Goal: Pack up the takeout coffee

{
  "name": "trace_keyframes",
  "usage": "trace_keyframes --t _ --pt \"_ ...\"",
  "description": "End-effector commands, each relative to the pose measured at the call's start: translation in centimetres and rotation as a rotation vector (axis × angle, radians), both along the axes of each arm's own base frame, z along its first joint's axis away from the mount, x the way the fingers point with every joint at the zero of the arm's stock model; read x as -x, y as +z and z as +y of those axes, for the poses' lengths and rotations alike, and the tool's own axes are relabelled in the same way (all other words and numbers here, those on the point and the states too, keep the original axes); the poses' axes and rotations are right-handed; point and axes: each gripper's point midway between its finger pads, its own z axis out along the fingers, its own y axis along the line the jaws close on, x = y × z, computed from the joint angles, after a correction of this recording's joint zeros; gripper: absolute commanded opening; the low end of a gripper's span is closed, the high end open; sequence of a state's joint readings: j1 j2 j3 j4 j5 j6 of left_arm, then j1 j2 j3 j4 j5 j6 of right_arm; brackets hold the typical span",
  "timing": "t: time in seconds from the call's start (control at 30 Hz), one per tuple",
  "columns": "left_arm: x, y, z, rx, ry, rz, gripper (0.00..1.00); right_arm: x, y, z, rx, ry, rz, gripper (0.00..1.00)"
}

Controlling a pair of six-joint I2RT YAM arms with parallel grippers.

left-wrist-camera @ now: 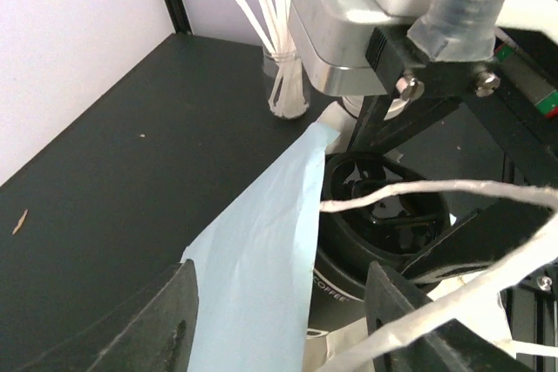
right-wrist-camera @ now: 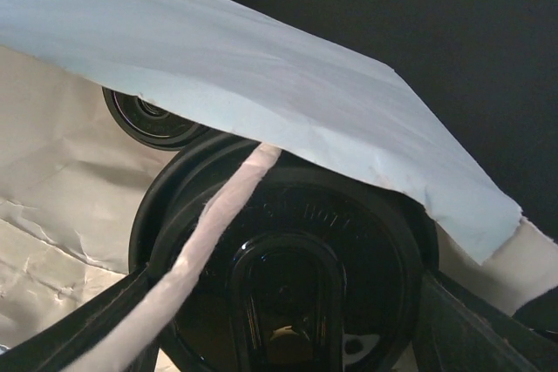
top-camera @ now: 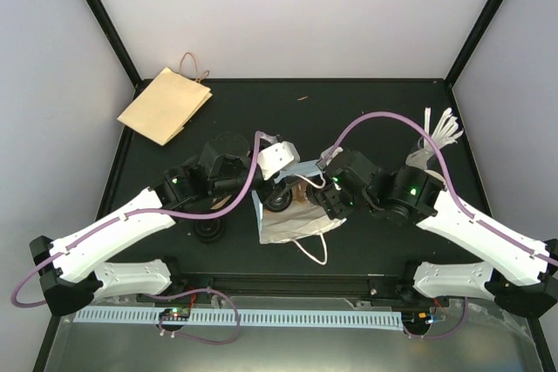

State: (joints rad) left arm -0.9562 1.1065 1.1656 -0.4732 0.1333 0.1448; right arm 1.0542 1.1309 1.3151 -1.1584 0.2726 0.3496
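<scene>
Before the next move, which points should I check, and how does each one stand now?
1. Does right gripper hold takeout coffee by its lid: ok.
2. Is light-blue bag flap raised above the lid: ok.
3. Is left gripper clamped on that flap: not ok, fingers apart.
4. Is handle cord off the lid: not ok, lies across it.
5. Room inside the white bag: cannot tell.
</scene>
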Motion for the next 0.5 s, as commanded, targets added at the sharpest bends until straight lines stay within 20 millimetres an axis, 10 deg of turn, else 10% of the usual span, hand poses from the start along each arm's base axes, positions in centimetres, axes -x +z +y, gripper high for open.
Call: trace_keyframes --t 0.0,0.47 --pt "0.0 2.2 -0.7 0.095 -0.005 -0.020 0.50 -0.5 0.7 0.0 -0.033 -0.024 -0.043 0.61" --pt "-1.2 3.8 -0.2 0.156 0.085 -0.023 0.02 -0.8 0.6 -0.8 -0.055 -0.065 -0.085 0.61"
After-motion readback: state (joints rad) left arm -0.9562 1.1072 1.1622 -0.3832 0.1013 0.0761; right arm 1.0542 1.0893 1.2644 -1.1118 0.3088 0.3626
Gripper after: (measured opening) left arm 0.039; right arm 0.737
